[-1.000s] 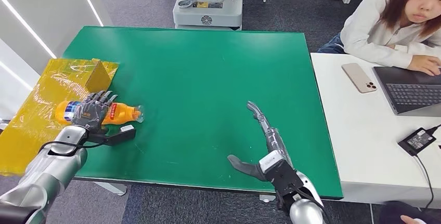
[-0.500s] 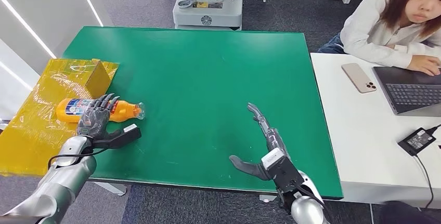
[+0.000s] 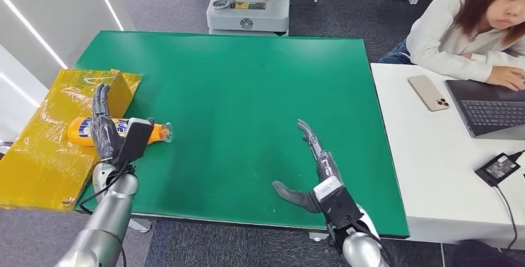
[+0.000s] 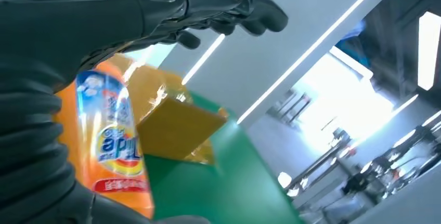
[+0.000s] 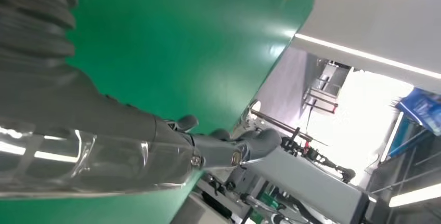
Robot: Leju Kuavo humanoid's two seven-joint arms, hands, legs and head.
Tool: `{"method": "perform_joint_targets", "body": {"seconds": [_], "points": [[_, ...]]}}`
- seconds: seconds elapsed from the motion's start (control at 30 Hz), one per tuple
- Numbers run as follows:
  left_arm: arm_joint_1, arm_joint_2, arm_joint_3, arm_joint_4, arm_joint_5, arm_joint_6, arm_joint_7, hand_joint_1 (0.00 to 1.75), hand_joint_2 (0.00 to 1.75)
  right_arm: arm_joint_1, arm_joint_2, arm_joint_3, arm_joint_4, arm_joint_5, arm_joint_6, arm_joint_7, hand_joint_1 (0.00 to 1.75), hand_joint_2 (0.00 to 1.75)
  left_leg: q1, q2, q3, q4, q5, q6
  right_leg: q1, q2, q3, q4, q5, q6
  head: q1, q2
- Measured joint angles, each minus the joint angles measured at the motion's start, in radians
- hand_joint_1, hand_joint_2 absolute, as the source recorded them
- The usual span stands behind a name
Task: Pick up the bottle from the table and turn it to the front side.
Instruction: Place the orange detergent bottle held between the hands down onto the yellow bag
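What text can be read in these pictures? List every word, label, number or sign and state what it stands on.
"Tide": on the label of the orange bottle, seen upside down in the left wrist view and also faintly in the head view.
Small print on the label's red band: too blurred to read.
Yellow sticker on the grey machine behind the table: too small to read.
Laptop keys: too small to read.

The left hand (image 3: 114, 134) hides the middle of the bottle (image 3: 83, 129), and its fingers do not touch it.
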Motion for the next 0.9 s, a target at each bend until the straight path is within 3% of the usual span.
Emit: {"method": "perform_joint_targets", "body": {"seconds": [0.13, 0.4, 0.67, 0.9], "points": [[0.103, -0.056, -0.062, -0.182, 0.02, 0.007, 0.025, 0.0, 1.75, 0.011, 0.019, 0.0, -0.003, -0.015, -0.013, -0.034, 0.0, 1.75, 0.0, 0.0, 0.0, 0.0, -0.001, 0.0, 0.0, 0.0, 0.0, 0.0, 0.0, 0.0, 0.0, 0.0], [0.254, -0.104, -0.205, -0.477, 0.198, -0.199, 0.02, 0.0, 1.75, 0.054, 0.031, -0.006, -0.085, -0.028, -0.051, -0.08, 0.0, 1.75, 0.0, 0.0, 0.0, 0.0, -0.001, 0.0, 0.0, 0.0, 0.0, 0.0, -0.001, 0.0, 0.0, 0.0], [0.302, -0.118, -0.303, -0.602, 0.279, -0.276, 0.02, 0.0, 1.75, 0.1, 0.039, -0.037, -0.18, -0.03, -0.083, -0.096, 0.0, 1.75, 0.0, 0.0, 0.0, 0.0, -0.001, 0.0, 0.0, 0.0, 0.0, 0.0, -0.001, 0.0, 0.0, 0.0], [0.344, -0.113, -0.354, -0.666, 0.31, -0.302, 0.024, 0.0, 1.75, 0.169, 0.052, -0.126, -0.282, -0.029, -0.097, -0.097, 0.0, 1.75, 0.0, 0.0, 0.0, 0.0, -0.002, 0.0, 0.0, 0.0, 0.0, 0.0, -0.001, 0.0, 0.0, 0.0]]}}
